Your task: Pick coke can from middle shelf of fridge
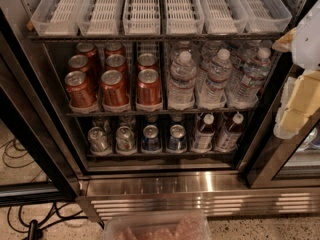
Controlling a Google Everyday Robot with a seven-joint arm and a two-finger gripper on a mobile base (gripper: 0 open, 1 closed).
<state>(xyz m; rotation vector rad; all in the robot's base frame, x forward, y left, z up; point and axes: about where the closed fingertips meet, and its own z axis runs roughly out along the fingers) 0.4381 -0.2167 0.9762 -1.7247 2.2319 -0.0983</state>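
The gripper (295,104), whether open or closed I cannot tell, hangs at the fridge's (200,185) right edge, so reaching the front coke can (149,87) on the middle shelf (165,112) risks toppling the water bottle (181,81) just beside it.

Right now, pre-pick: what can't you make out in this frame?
Camera view:
- Gripper: at the right edge, cut off by it.
- Rear coke cans on the middle shelf: mostly hidden by front cans and the white-lane shelf above.
- Bottom-shelf cans: labels too dark to read.
- Clear tub: cut by the bottom edge; contents unclear.
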